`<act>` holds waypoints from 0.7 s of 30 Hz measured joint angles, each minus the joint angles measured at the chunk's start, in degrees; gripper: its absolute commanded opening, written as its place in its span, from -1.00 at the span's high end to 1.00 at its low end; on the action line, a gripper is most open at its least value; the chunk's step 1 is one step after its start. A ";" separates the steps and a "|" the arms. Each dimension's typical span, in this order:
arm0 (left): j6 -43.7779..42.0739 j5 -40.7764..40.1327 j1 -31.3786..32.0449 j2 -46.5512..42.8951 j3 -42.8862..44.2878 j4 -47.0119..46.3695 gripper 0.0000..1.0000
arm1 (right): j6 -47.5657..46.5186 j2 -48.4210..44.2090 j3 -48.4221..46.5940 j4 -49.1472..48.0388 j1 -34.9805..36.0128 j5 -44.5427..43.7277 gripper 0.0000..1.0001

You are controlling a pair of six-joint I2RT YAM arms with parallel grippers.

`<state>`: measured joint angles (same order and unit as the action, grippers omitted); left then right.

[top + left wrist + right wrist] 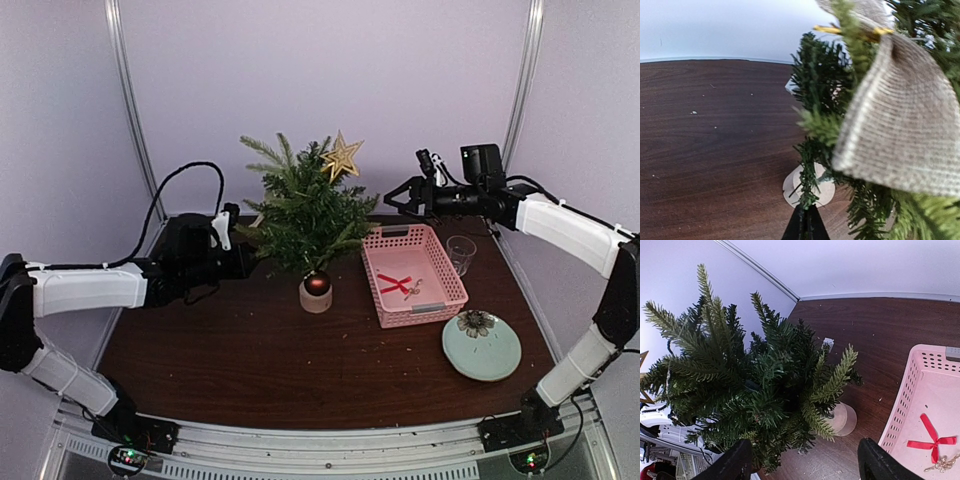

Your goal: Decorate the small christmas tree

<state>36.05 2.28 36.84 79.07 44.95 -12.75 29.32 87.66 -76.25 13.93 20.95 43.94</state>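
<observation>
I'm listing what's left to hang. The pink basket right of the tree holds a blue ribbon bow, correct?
Not quite. The ribbon bow lying in the pink basket is red, not blue, as the right wrist view shows clearly. The rest stands: the basket does sit to the right of the small christmas tree.

Burlap bow (900,115) against the small christmas tree (822,85)

A blurred burlap piece (900,115) runs off the right edge. It hides much of the small christmas tree (820,85).
</observation>
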 measured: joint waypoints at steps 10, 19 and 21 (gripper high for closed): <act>-1.95 3.76 -4.17 4.37 3.21 0.20 1.00 | 0.70 2.08 0.00 -0.26 0.00 0.85 -0.51; -3.63 8.15 -7.52 8.79 6.60 -0.61 1.00 | 1.09 3.45 -0.33 -0.61 0.00 1.51 -0.53; -3.93 9.11 -8.22 9.88 7.56 -0.81 1.00 | 1.18 3.67 -0.31 -0.85 0.00 1.81 -0.53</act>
<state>32.12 11.40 28.62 88.95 52.51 -13.56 30.50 91.33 -76.55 13.08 20.95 45.76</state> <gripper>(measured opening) 0.005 0.764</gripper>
